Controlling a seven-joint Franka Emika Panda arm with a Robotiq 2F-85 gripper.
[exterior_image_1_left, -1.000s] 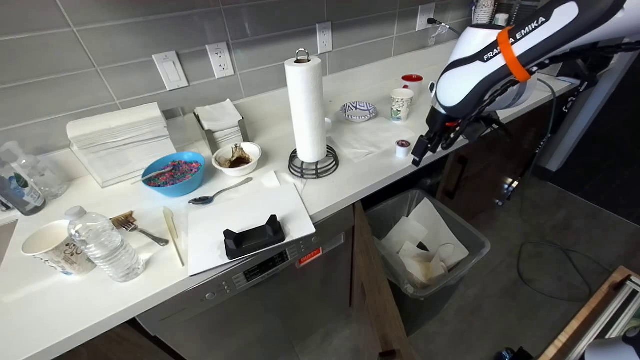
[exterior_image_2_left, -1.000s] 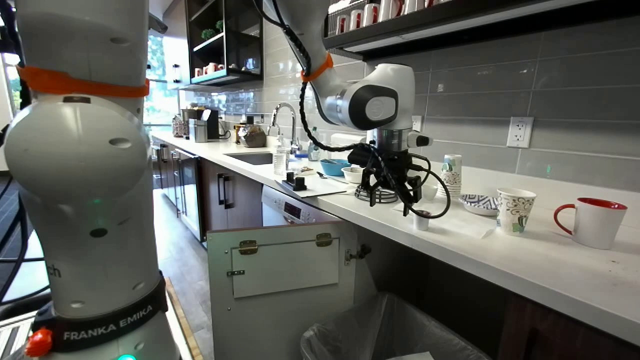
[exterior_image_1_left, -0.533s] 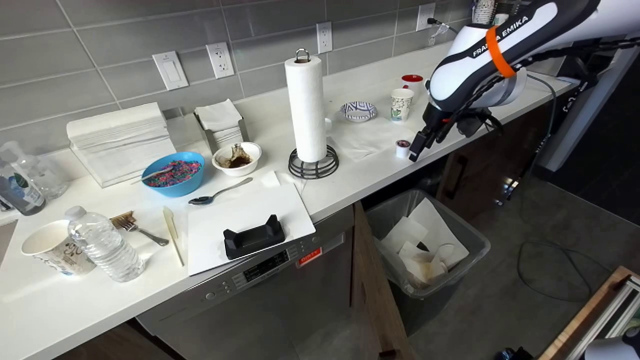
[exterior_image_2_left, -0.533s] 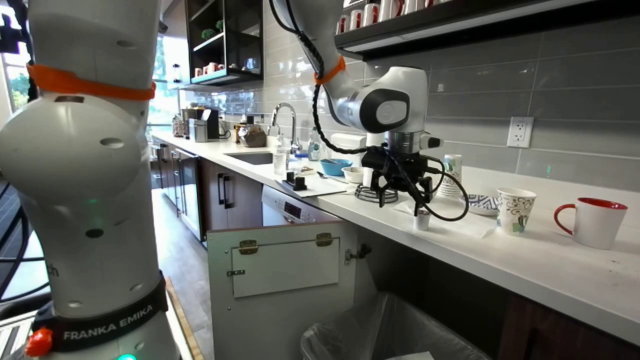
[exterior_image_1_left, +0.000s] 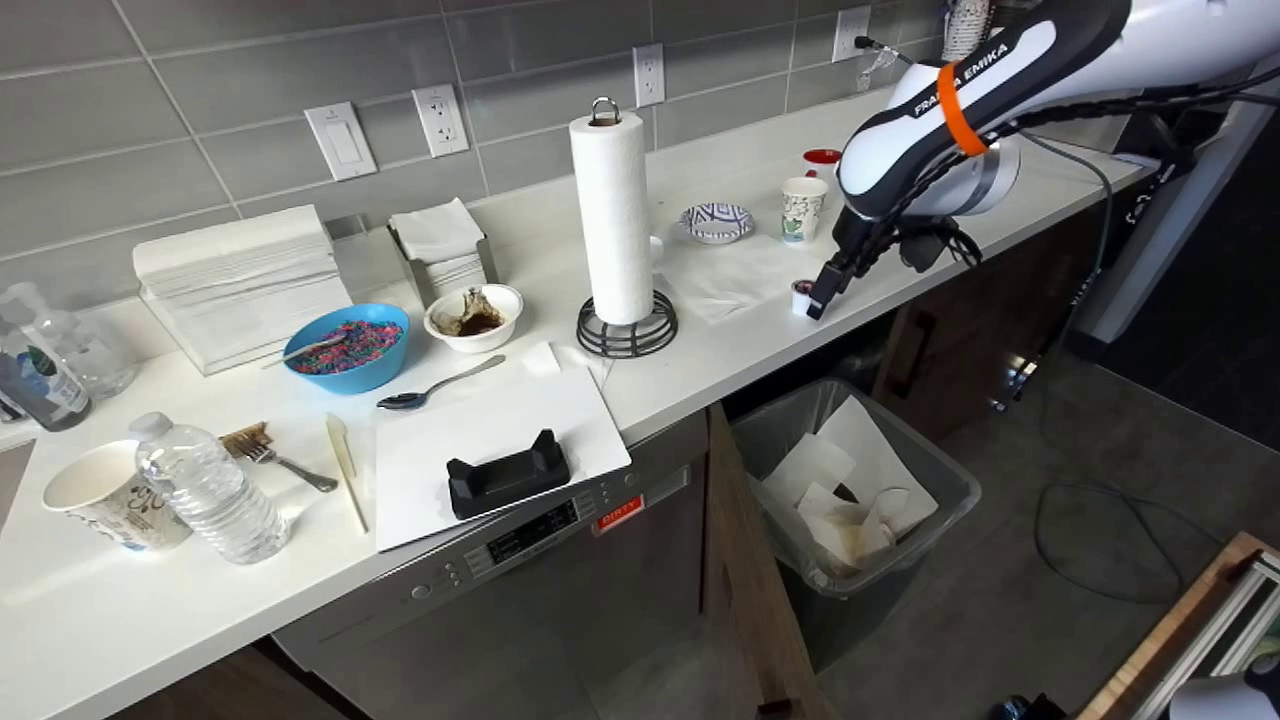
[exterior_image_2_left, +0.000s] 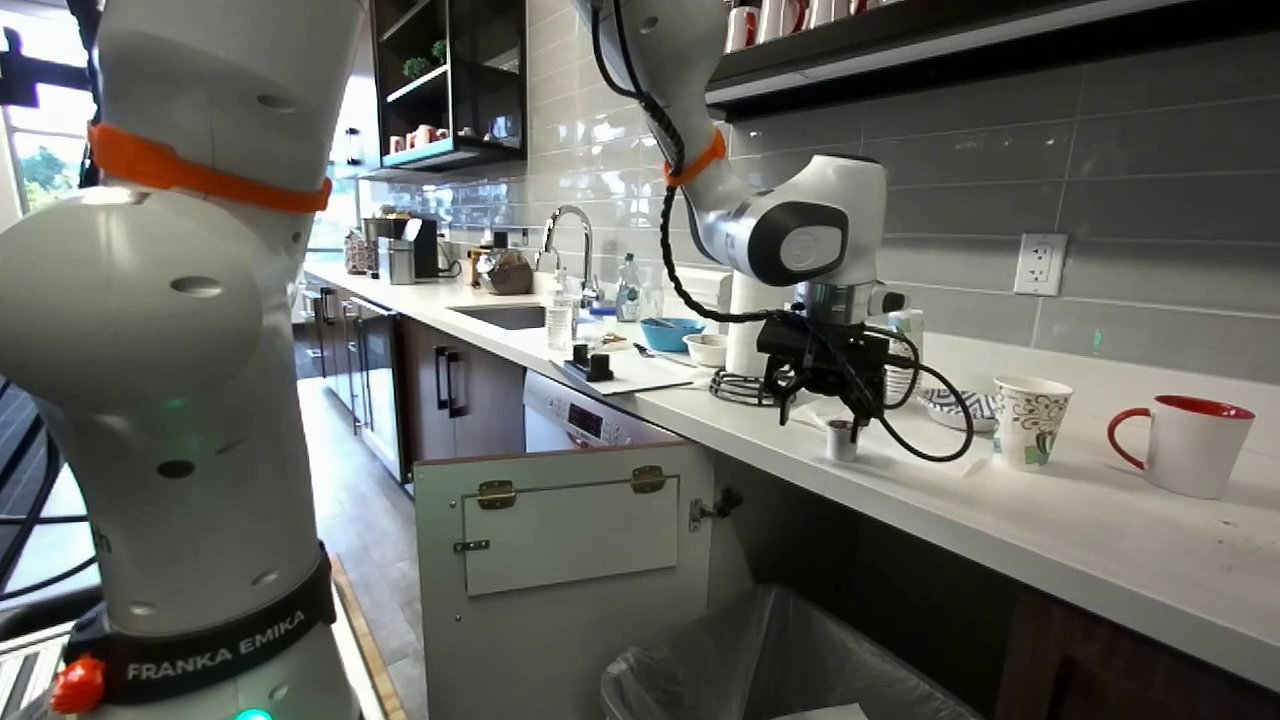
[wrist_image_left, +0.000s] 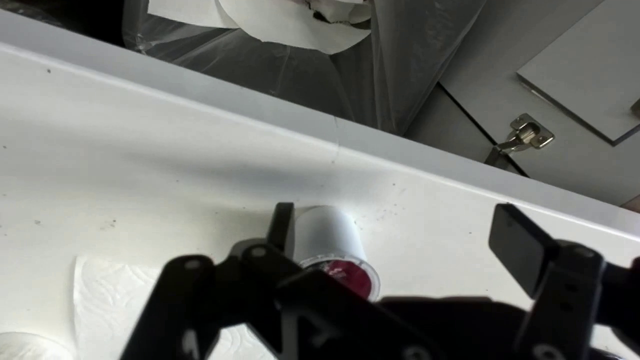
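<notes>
One claw (wrist_image_left: 395, 229) spread wide, one pod (wrist_image_left: 327, 232) between its fingers (wrist_image_left: 522, 250)

One surface (exterior_image_1_left: 720, 350) runs beneath one arm (exterior_image_1_left: 1040, 70) lettered FRANKA EMIKA; one dishwasher (exterior_image_1_left: 600, 600) wears a red label (exterior_image_1_left: 619, 514): DIRTY. One bin (exterior_image_1_left: 905, 545) sits low, right of one paper-towel roll (exterior_image_1_left: 612, 220) in an exterior view. Three bowls — a blue bowl (exterior_image_1_left: 352, 376) and a white bowl (exterior_image_1_left: 472, 343) left of the roll, a patterned bowl (exterior_image_1_left: 716, 235) right. The pod stands upright, farther right of the roll — just beside one finger, contact unclear.

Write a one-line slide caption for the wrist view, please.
Open gripper over a white counter, a small white cup with a red lid showing between its fingers, nearer one.
</notes>
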